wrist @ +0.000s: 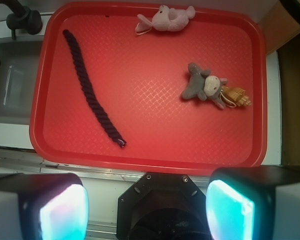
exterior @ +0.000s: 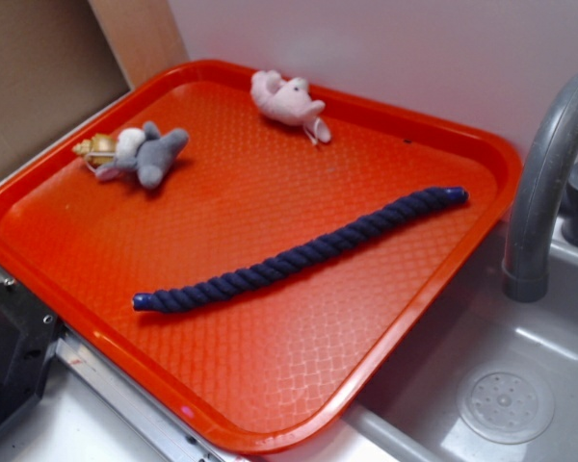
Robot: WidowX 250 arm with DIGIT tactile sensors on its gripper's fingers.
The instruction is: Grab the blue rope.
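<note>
Exterior view has the red tray (exterior: 96, 241) filling most of the frame, set at an angle, with a grey sink basin (exterior: 520, 385) at the lower right and a curved grey faucet (exterior: 549, 164) rising at the right edge. The blue rope (exterior: 299, 255) lies flat on the tray, stretched in a long gentle diagonal from the lower left of centre up toward the right, its glossy capped ends showing at both tips. Nothing touches it. A small grey plush toy (exterior: 149, 154) lies near the tray's upper left rim with a little gold-coloured trinket (exterior: 94, 147) just beside it, and a pink plush toy (exterior: 289, 101) rests by the top rim; both sit well apart from the rope.

From the wrist view, the gripper (wrist: 147, 205) hangs off the tray at the bottom of the frame, its jaws spread wide with nothing between them, the two pads (wrist: 62, 212) glowing pale cyan at the lower left and lower right. Here the rope (wrist: 90, 95) runs down the left part of the tray (wrist: 150, 160), from the upper left toward the lower middle. The pink toy (wrist: 165, 19) sits at the top centre, and the grey toy (wrist: 202, 86) with its trinket (wrist: 237, 96) sits right of centre. The sink (wrist: 10, 80) shows at the left edge.
</note>
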